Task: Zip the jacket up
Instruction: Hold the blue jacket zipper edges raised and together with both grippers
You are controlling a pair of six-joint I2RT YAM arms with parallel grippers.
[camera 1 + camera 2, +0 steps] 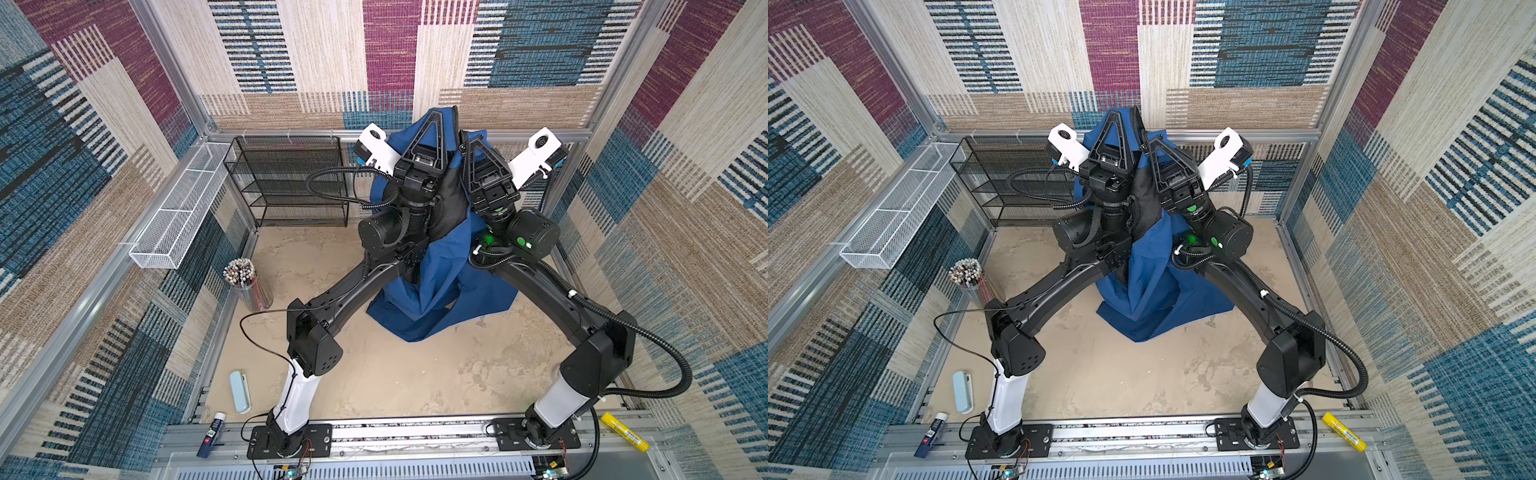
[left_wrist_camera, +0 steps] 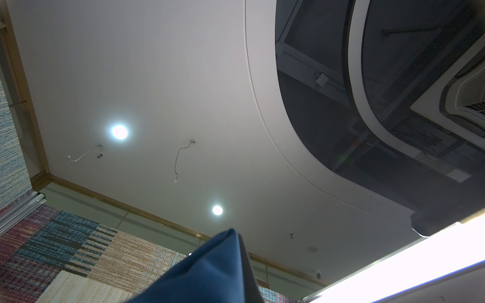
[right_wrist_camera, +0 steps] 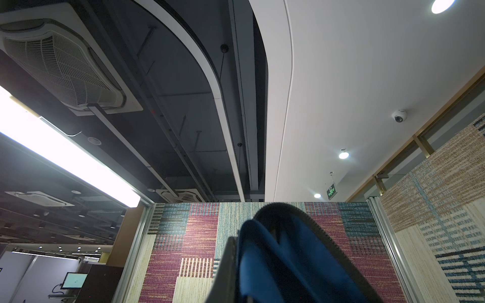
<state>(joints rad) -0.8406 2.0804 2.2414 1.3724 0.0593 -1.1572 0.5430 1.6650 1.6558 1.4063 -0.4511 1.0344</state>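
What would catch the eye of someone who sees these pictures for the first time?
First, the navy jacket: the left gripper and the right gripper, both pointing up and shut on its top, hold it high, while its lower part pools on the sandy table. Then the patchwork carpet walls all around, and the black mesh shelf at the back left.

Front tabletop (image 1: 395,374) open — jacket (image 1: 440,291) blocks the middle, mesh shelf (image 1: 286,183) and pencil cup (image 1: 249,286) the left.

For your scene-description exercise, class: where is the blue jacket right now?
In both top views the jacket hangs at the far middle, pinched aloft by the left gripper and right gripper, its hem pooled on the table.
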